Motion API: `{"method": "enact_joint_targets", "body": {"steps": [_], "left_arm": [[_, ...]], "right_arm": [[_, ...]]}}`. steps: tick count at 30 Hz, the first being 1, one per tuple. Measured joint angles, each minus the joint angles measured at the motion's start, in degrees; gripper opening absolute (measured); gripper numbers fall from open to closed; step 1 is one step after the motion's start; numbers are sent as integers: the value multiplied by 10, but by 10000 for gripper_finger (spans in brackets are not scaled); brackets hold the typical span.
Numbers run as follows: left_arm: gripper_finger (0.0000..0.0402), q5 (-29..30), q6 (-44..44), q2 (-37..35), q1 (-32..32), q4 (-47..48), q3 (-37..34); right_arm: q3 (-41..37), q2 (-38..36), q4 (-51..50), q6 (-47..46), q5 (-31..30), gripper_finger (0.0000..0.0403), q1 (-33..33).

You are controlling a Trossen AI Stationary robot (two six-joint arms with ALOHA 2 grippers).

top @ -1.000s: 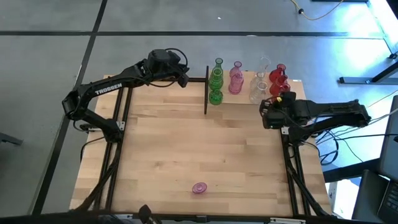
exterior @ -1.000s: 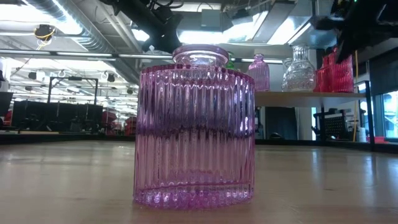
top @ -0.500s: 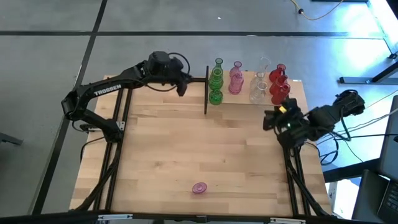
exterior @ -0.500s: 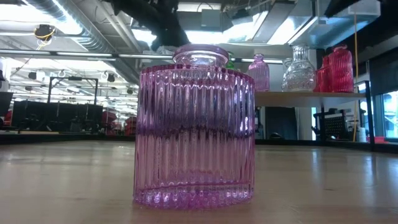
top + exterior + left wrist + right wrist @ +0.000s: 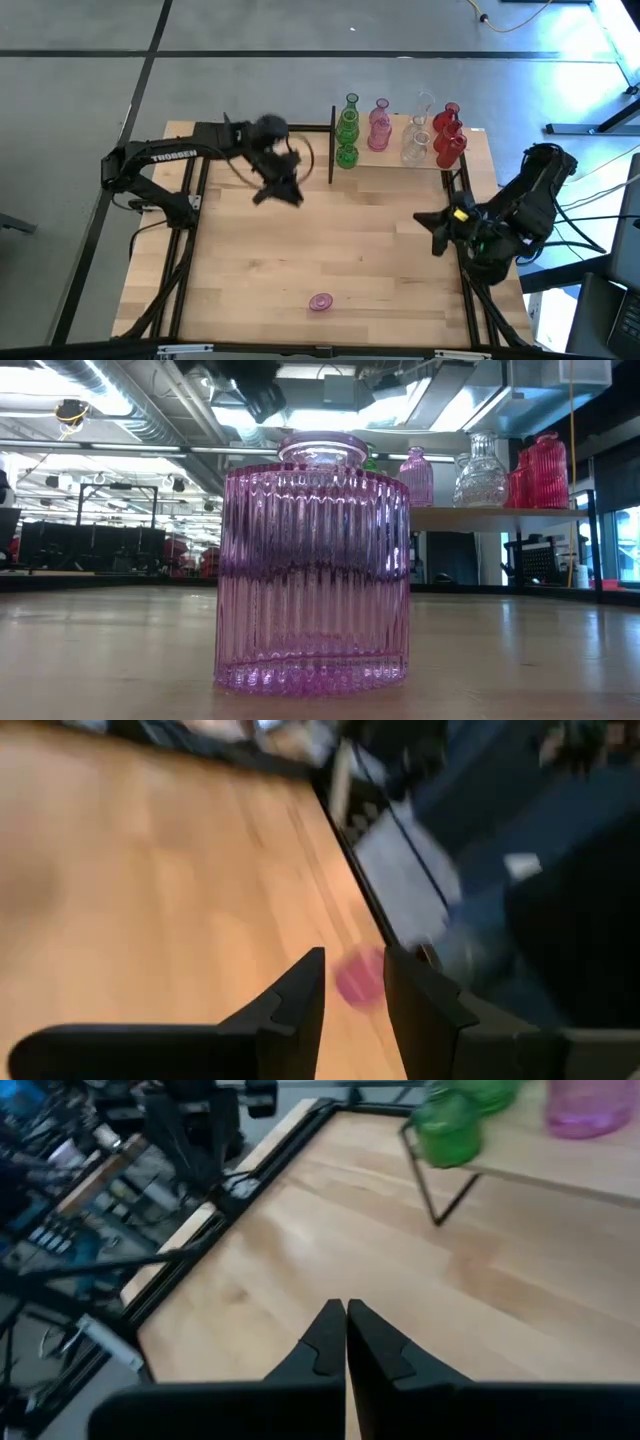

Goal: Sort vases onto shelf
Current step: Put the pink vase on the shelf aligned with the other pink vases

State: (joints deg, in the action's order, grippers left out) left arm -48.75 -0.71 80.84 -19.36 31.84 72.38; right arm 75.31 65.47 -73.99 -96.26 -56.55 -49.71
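**Mia:** Where is the last vase?

**Ben:** One pink vase (image 5: 320, 301) stands alone near the front edge of the table (image 5: 300, 250) — well apart from both arms. It stands right by the low camera, so it looks huge there.

**Mia:** And the others?

**Ben:** They sit on the shelf (image 5: 470, 135) at the back, grouped by color: the green vases (image 5: 347, 130), then pink, clear, and the red vases (image 5: 448, 132). That looks like sorting, I think.

**Mia:** What is the left gripper (image 5: 278, 190) doing?

**Ben:** It hangs over the table, in front of the shelf. Its fingers stand a little apart and hold nothing. Its wrist camera looks toward the pink vase, so I guess it means to fetch it.

**Mia:** And the right gripper (image 5: 434, 232)?

**Ben:** It waits at the right edge — fingers pressed together, nothing in them.
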Motion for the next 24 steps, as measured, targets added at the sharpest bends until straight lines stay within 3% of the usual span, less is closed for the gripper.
{"method": "enact_joint_targets", "body": {"steps": [5,12,17,22,24], "left_arm": [[83,76,-9,0,106,59,0],[47,230,94,0,257,-15,0],[46,348,205,17,300,-112,0],[72,362,268,90,357,-218,0],[87,366,275,120,386,-218,0]], "right_arm": [[0,20,56,53,2,1,-10],[0,29,90,113,5,13,-9],[0,29,90,120,12,84,-9],[0,29,88,156,56,172,-9],[0,29,79,173,68,199,-9]]}}
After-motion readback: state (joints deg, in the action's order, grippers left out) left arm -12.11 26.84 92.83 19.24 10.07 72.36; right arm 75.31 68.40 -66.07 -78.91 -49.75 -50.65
